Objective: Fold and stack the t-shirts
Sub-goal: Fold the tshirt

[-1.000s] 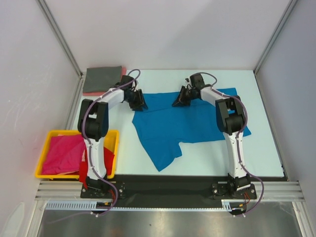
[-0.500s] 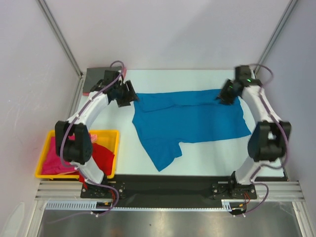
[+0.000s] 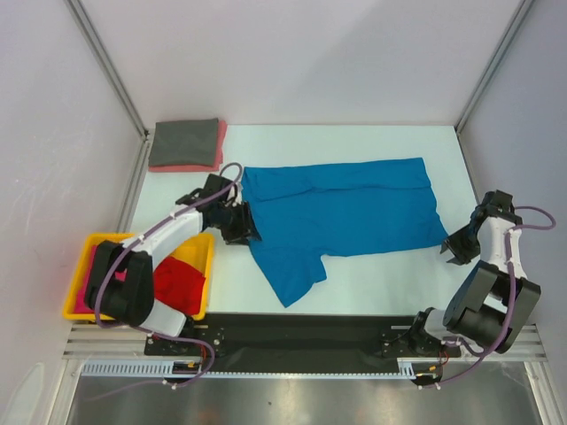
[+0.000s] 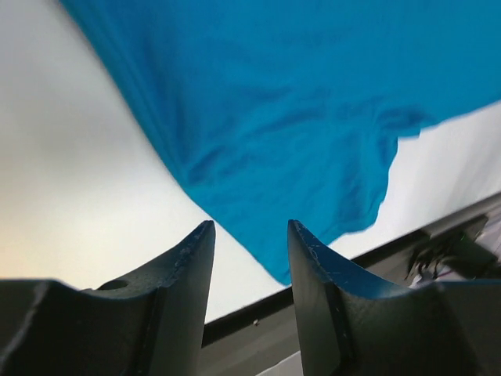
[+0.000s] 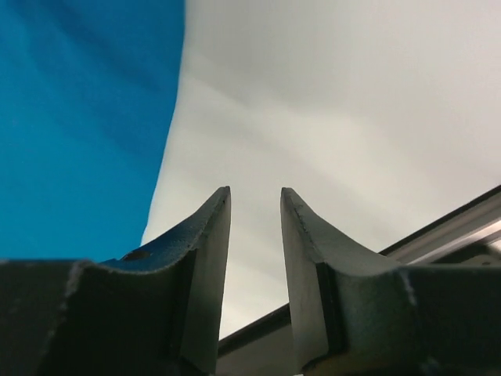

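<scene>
Jaws on the left gripper point(image 4: 249, 227) stand spread with nothing between them, low at the left edge of the blue t-shirt point(image 3: 345, 208), which lies flat across the table point(image 3: 390, 274). Closing here may pinch only one layer and drag the cloth askew. Just off the shirt's right hem, the right gripper point(image 5: 255, 192) is spread too, over bare table, so it could close on nothing.

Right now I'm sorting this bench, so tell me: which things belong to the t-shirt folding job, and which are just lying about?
Job: blue t-shirt, spread flat; folded grey t-shirt; salmon pink t-shirt under it; red t-shirt and magenta t-shirt in the yellow bin.
Lying about: the yellow bin itself.
</scene>
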`<act>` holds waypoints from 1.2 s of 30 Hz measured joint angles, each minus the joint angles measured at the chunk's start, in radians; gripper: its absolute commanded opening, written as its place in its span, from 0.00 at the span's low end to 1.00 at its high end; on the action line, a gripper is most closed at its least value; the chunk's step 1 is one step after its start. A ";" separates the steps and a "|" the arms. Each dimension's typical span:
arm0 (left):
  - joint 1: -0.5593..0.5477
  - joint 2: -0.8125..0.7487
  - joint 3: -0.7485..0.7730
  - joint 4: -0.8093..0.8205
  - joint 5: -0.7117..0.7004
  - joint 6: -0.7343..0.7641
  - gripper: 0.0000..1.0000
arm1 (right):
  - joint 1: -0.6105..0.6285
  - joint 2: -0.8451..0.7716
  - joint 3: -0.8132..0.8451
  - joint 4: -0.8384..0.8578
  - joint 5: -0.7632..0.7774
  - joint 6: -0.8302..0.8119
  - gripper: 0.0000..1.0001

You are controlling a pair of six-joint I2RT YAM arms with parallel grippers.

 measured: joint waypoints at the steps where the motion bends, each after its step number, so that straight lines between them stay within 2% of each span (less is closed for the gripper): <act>1: -0.024 -0.017 -0.019 0.003 0.000 -0.001 0.48 | -0.010 0.006 -0.006 0.019 0.010 -0.016 0.38; 6: -0.105 -0.160 -0.140 0.029 -0.016 -0.013 0.49 | -0.054 0.073 -0.013 0.130 -0.003 -0.066 0.41; 9: -0.106 -0.263 -0.235 0.047 -0.028 -0.027 0.49 | -0.061 0.121 -0.012 0.186 -0.016 -0.080 0.42; 13: -0.113 -0.327 -0.322 0.052 -0.032 -0.043 0.49 | -0.060 0.183 0.007 0.232 -0.032 -0.101 0.42; 22: -0.150 -0.331 -0.350 0.078 -0.032 -0.059 0.49 | -0.061 0.311 0.069 0.330 -0.069 -0.099 0.41; 27: -0.172 -0.309 -0.350 0.079 -0.036 -0.059 0.48 | -0.061 0.386 0.100 0.364 -0.086 -0.092 0.34; 34: -0.183 -0.308 -0.350 0.067 -0.055 -0.059 0.48 | -0.050 0.391 0.103 0.367 -0.076 -0.076 0.34; 36: -0.183 -0.308 -0.350 0.063 -0.058 -0.059 0.48 | -0.050 0.391 0.103 0.366 -0.075 -0.076 0.32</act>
